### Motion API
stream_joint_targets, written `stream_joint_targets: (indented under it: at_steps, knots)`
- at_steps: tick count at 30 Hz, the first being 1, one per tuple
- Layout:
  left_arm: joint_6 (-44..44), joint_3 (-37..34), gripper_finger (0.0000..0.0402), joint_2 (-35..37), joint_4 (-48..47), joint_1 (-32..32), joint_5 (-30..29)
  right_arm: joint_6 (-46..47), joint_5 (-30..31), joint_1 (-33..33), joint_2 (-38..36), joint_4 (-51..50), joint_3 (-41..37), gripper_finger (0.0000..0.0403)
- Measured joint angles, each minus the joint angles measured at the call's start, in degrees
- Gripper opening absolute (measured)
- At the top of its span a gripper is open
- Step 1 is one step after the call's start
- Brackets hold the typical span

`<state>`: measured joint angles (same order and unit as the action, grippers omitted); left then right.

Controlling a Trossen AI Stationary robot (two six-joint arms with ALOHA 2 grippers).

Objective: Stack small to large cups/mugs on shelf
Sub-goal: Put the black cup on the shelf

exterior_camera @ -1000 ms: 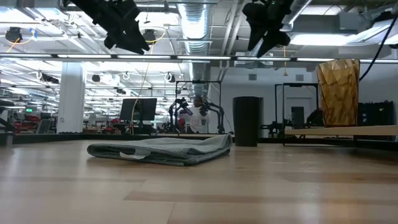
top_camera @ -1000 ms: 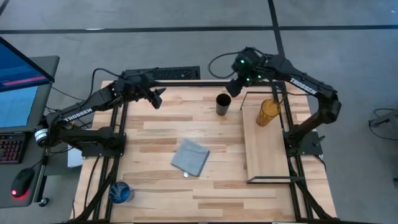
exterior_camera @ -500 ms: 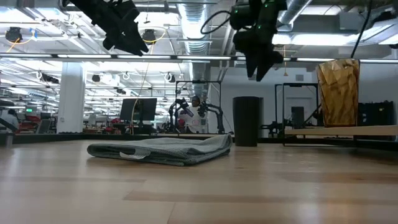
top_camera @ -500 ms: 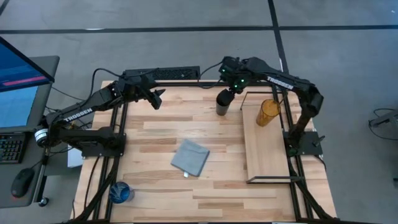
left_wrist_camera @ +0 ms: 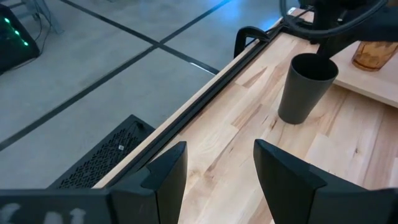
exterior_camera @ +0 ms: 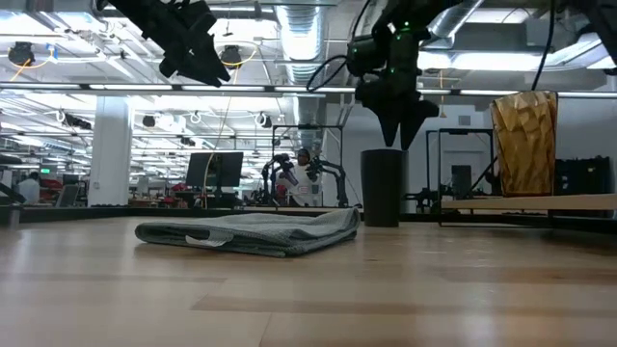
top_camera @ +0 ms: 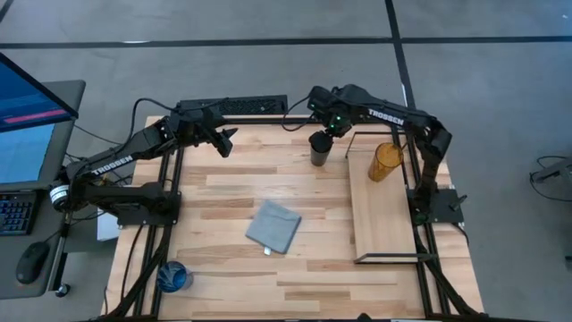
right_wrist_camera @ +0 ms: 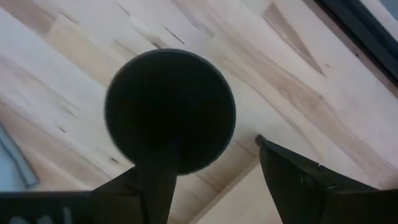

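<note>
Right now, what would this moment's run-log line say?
right gripper: open, above black cup | amber tumbler: on shelf | left gripper: open, idle

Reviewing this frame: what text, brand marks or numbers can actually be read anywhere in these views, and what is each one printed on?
"TROSSEN": white letters on the left arm, high view.
White lettering on the right arm, high view: too small to read.
Monitor at the table's left: red band, no legible text.
The cups, cloth and shelf show no lettering.

Bright ceiling strip lights (exterior_camera: 289,89) are glaring across the low view. The black cup (right_wrist_camera: 170,112) is blurring softly in the right wrist view. Even light is leaving the desk (top_camera: 223,192) with faint shadows.
</note>
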<state>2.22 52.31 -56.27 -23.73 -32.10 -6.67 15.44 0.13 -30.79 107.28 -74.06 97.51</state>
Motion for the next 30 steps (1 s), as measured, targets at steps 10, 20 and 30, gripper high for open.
stream_joint_targets:
  at_steps: [10,20,30]
  knots:
    - [-0.01,0.0,0.0178,0.0,-1.38,0.0,-0.01,-0.28,-0.27,-0.65,0.9,0.39,-0.44,0.0206]
    - [-0.02,0.0,0.0178,0.0,-1.31,0.0,-0.01,-0.39,-0.68,-0.21,0.9,1.22,-0.44,0.0141]
    - [-0.02,0.0,0.0178,0.0,-1.31,0.0,-0.01,-0.39,-0.69,-0.21,0.9,2.27,-0.44,0.0136]
